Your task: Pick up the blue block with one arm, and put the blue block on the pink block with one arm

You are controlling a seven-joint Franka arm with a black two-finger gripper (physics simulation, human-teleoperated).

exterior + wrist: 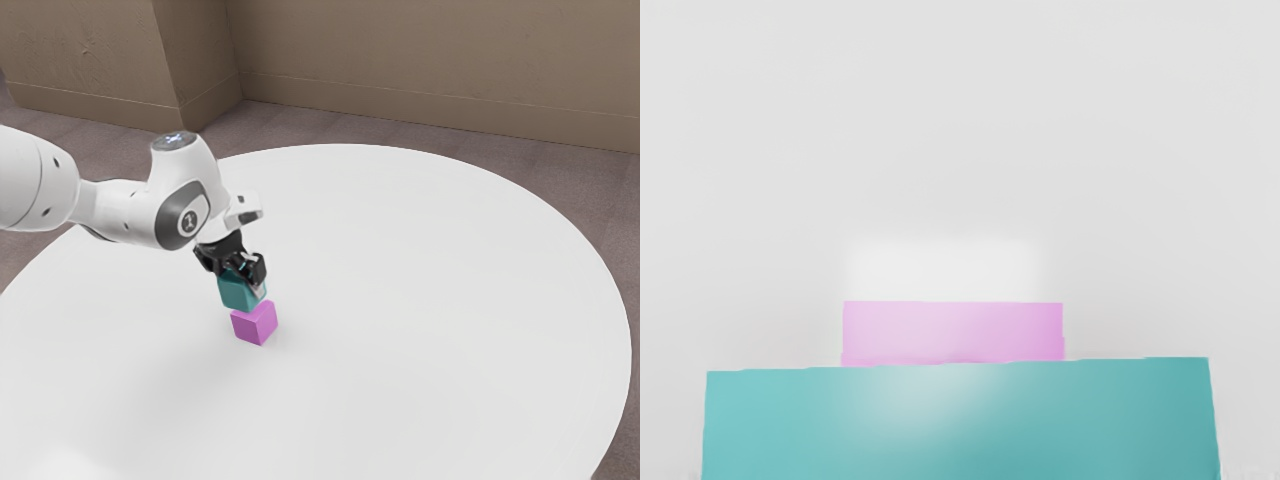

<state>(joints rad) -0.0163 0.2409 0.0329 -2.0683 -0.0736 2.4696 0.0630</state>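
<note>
A teal-blue block (240, 291) sits between the fingers of my black gripper (241, 278), which is shut on it. It is directly above the pink block (254, 323) on the white round table (430, 300), at or just above the pink block's top; I cannot tell whether they touch. In the wrist view the teal-blue block (960, 420) lies large just under my hand, with a strip of the pink block (952, 330) showing beyond it.
The table spreads wide and bare around the two blocks, its curved edge (610, 300) far off toward the exterior view's right. Beige walls and a brown floor (450, 120) lie behind.
</note>
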